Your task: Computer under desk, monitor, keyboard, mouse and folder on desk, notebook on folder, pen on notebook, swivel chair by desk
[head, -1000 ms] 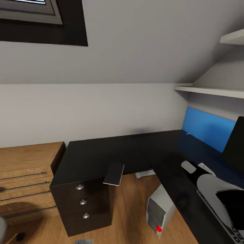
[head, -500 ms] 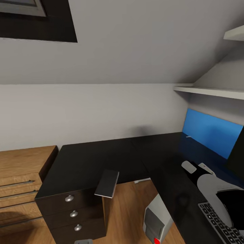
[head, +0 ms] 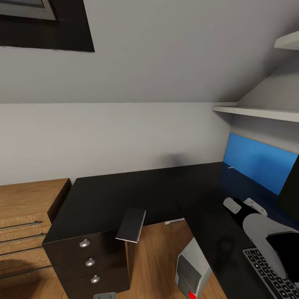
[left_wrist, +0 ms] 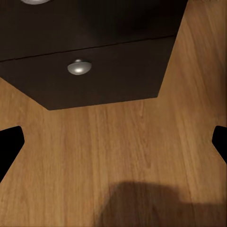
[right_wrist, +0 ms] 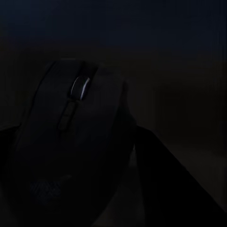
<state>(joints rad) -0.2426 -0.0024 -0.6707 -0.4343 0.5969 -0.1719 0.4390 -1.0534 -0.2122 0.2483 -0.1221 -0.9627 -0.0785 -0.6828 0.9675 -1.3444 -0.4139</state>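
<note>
Mouse, dark and rounded with a silvery scroll wheel, sits right between your right gripper's fingers, though you can't tell if they're clamped on it. Your left gripper's fingers are spread wide over the wood-grain floor. The glossy black desk has its silver-knobbed drawers closed; the grey computer stands underneath, and the keyboard lies at the near right.

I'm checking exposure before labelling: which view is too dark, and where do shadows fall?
Right wrist view: very dark, the mouse barely readable, only its wheel glinting. Left wrist view: well lit, a soft shadow across the floor. Head view: evenly lit, glossy desk showing faint reflections.
</note>
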